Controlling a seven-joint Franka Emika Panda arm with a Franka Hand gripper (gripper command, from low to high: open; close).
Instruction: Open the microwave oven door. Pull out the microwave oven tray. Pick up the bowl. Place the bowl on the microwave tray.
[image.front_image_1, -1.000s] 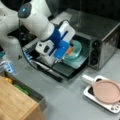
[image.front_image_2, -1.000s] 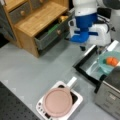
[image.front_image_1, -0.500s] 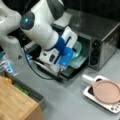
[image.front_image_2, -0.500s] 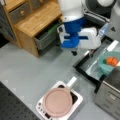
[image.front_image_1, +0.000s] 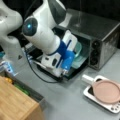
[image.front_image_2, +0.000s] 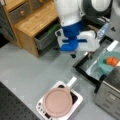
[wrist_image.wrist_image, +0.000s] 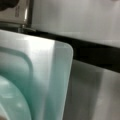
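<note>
The oven (image.front_image_1: 100, 32) stands at the upper right in a front view, its door (image.front_image_1: 73, 74) dropped open toward the frame's bottom. The tray (image.front_image_1: 81, 62) is pulled out, and the bowl (image.front_image_1: 79, 51) rests on it. In a front view the bowl (image.front_image_2: 110, 61) shows something orange inside. The wrist view shows the tray's (wrist_image.wrist_image: 50, 70) rounded corner and the bowl's (wrist_image.wrist_image: 7, 100) side at lower left.

The gripper (image.front_image_1: 64, 72) hangs low over the open door, just beside the bowl. It is released, not clenched.

I judge the placing step to be at its end. Any move from here calls for a clean path that clears the bowl's rim and the tray edge.
</note>
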